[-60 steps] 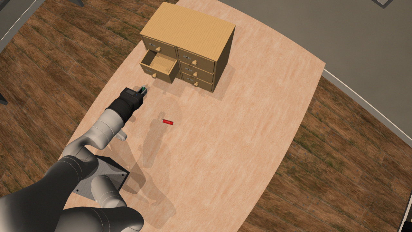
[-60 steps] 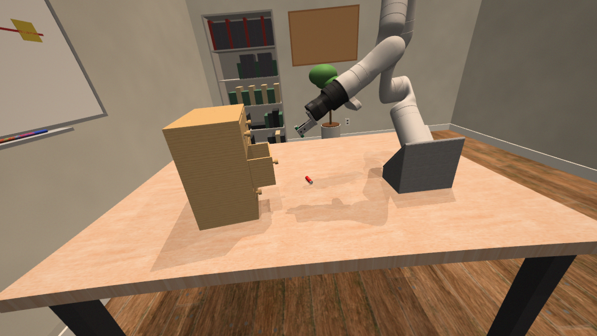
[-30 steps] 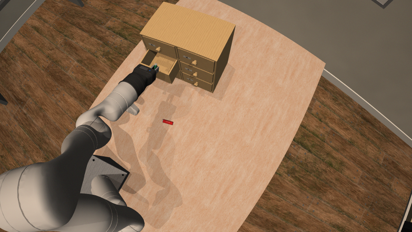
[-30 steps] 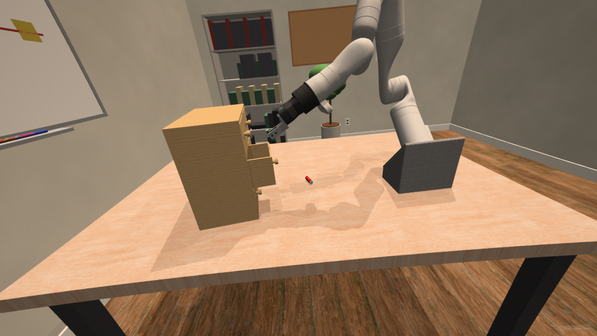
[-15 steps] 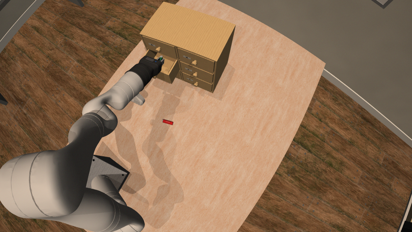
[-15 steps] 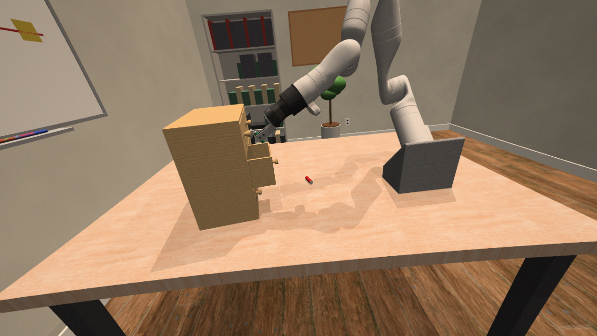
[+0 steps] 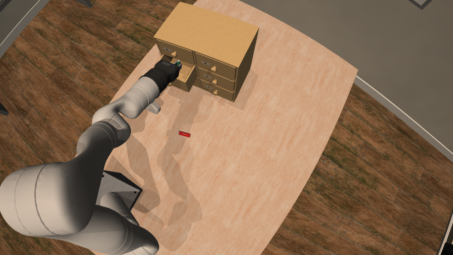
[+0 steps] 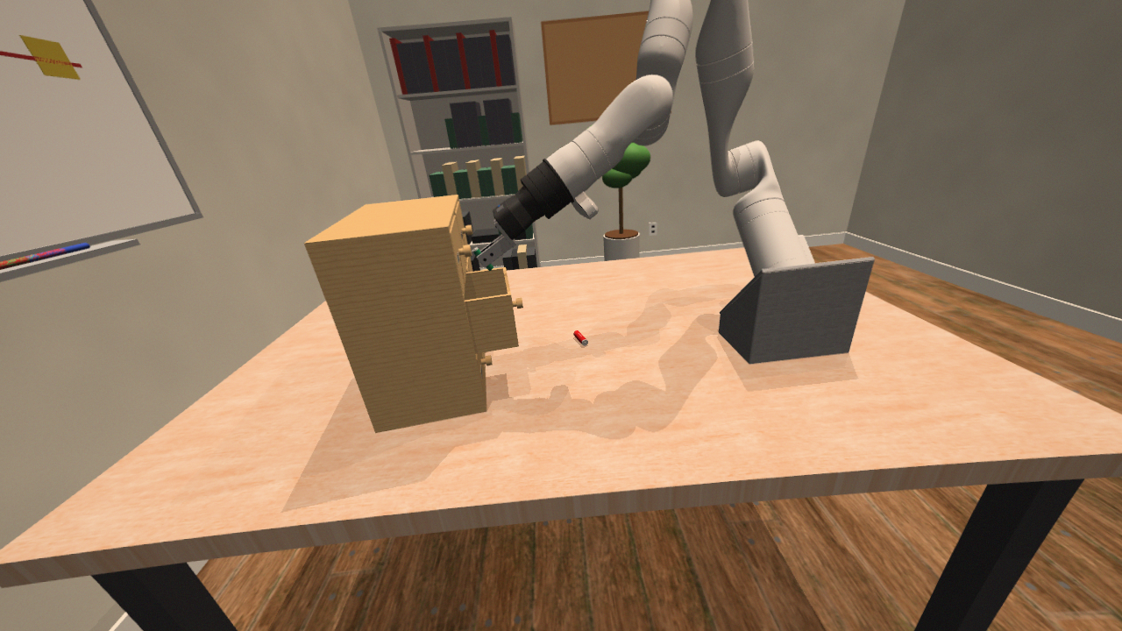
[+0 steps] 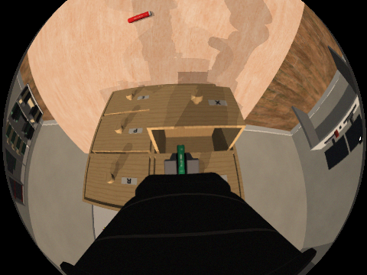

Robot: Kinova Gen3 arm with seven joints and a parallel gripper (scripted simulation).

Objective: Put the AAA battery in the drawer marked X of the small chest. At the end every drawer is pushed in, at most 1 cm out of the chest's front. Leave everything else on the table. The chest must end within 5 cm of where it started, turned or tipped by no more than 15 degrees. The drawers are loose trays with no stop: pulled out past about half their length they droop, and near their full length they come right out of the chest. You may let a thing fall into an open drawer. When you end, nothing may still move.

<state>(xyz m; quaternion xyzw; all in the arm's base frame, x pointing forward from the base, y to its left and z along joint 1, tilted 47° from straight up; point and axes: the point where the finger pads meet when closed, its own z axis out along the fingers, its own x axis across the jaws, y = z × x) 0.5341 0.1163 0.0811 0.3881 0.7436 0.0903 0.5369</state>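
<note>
The small wooden chest (image 7: 205, 28) (image 8: 392, 314) (image 9: 118, 179) stands at the far end of the table. One drawer (image 7: 184, 84) (image 8: 493, 314) (image 9: 204, 143) in its middle row is pulled partly out and looks empty; I cannot read its mark. My gripper (image 7: 178, 64) (image 8: 490, 263) (image 9: 181, 160) hangs just above this drawer's open inside. It is shut on a small green battery (image 7: 179, 62) (image 8: 491, 267) (image 9: 180, 150), which points down into the drawer. The other drawers are pushed in.
A small red cylinder (image 7: 184, 134) (image 8: 580, 337) (image 9: 140, 17) lies on the table (image 7: 269, 142) (image 8: 706, 439) in front of the chest. The arm's grey base (image 7: 117, 190) (image 8: 792, 314) stands at the table's near side.
</note>
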